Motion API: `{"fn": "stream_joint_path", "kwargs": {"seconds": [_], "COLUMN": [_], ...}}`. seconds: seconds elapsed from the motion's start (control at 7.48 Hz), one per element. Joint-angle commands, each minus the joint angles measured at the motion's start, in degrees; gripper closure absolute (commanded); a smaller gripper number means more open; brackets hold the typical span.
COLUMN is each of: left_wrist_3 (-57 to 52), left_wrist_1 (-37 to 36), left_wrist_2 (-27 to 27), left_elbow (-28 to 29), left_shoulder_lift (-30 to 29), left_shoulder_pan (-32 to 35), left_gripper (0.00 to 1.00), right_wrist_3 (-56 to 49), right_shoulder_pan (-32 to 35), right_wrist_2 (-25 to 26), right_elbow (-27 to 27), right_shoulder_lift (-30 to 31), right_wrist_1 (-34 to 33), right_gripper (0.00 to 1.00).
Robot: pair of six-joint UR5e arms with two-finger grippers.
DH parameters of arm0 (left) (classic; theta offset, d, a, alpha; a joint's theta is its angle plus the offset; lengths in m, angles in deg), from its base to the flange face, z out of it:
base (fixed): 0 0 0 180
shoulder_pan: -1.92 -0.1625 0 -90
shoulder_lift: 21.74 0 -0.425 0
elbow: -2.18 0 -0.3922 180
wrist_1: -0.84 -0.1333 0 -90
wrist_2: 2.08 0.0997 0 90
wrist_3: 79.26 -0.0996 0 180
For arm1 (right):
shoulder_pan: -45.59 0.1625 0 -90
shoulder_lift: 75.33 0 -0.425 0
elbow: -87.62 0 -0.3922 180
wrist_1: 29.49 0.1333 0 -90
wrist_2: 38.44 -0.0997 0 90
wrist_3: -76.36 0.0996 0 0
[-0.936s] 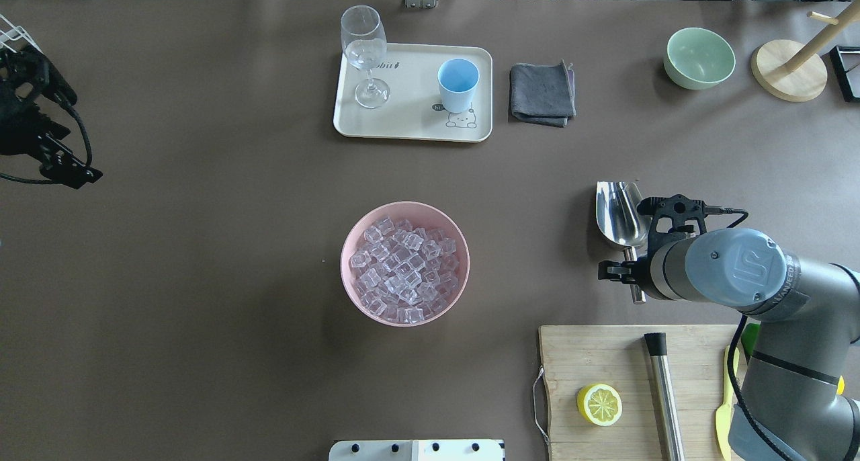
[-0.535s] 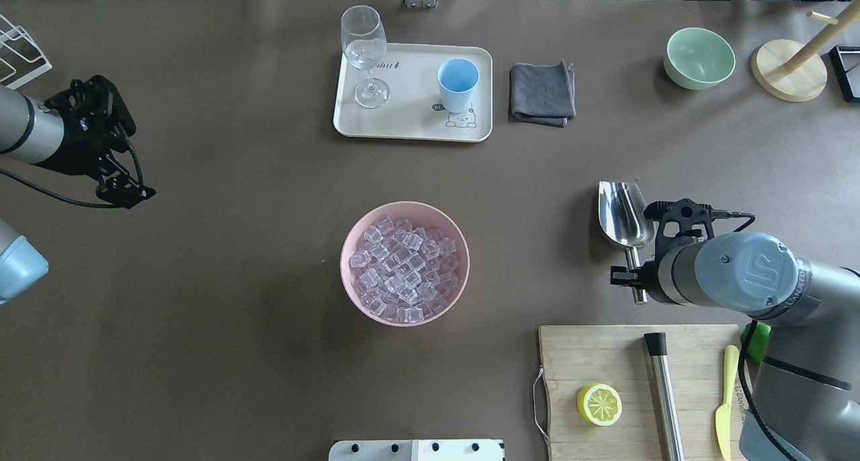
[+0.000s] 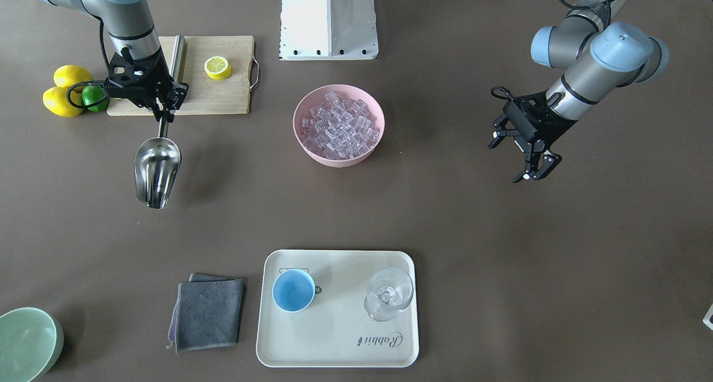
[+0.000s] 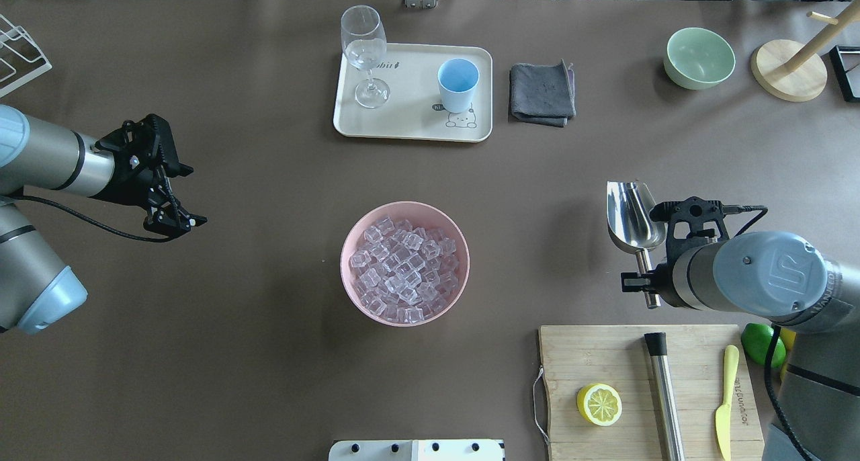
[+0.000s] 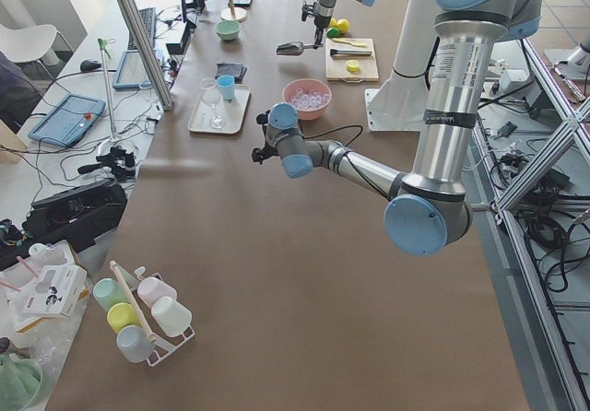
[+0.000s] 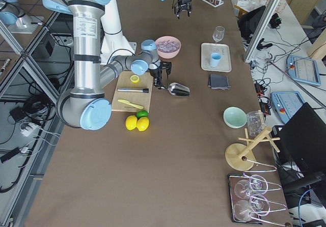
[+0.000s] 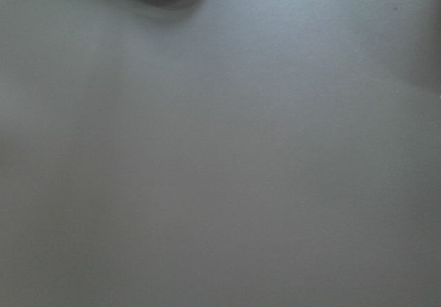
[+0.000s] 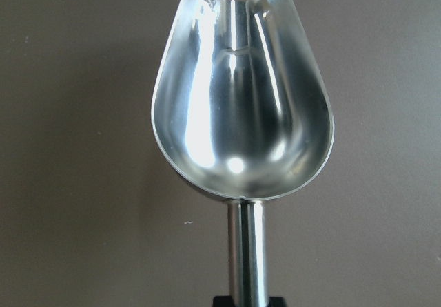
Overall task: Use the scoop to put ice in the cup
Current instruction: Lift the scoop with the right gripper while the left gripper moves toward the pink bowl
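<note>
scoop (image 3: 157, 172), handle end out of sight in right hand (image 3: 165, 110) (trough upward)

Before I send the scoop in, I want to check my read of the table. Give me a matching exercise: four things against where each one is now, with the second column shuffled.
Things:
1. scoop
2. ice
3. cup
4. left gripper

Places:
A. on the tray
B. open and empty, over bare table
C. held by its handle in the right gripper
D. piled in the pink bowl

Pairs: 1-C, 2-D, 3-A, 4-B
</note>
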Motion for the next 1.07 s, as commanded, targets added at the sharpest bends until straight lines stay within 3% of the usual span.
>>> {"fn": "stream_joint_path", "kwargs": {"seconds": [0.0, 0.13, 0.27, 0.53, 0.94], "left_wrist_3": [-0.09, -0.09, -0.27, -6.03, -5.98], "left_wrist_1": [6.25, 7.58, 7.50, 7.50, 7.15], "left_wrist_2": [-0.04, 0.22, 0.13, 0.48, 0.13], "left_elbow": [1.24, 1.16, 1.42, 2.21, 2.21], "left_shoulder_lift": [-1.13, -1.58, -3.15, -5.35, -7.89], "left_shoulder_pan": [-4.05, -7.98, -10.02, -12.58, -13.11], "left_gripper": [0.02, 0.01, 0.02, 0.02, 0.01], "right_wrist_3": [-11.55, -22.04, -26.07, -44.72, -53.66], "right_shoulder_pan": [0.92, 3.63, 5.39, 8.64, 10.24], "right_wrist_2": [-0.30, -0.82, -2.31, -1.80, -2.14], "right_elbow": [-10.37, -10.74, -11.71, -12.86, -13.65], "right_shoulder_lift": [-2.59, -3.65, -6.53, -14.79, -17.46], "right_wrist_1": [-17.02, -17.78, -20.66, -31.82, -32.29], "right_gripper": [1.00, 1.00, 1.00, 1.00, 1.00]}}
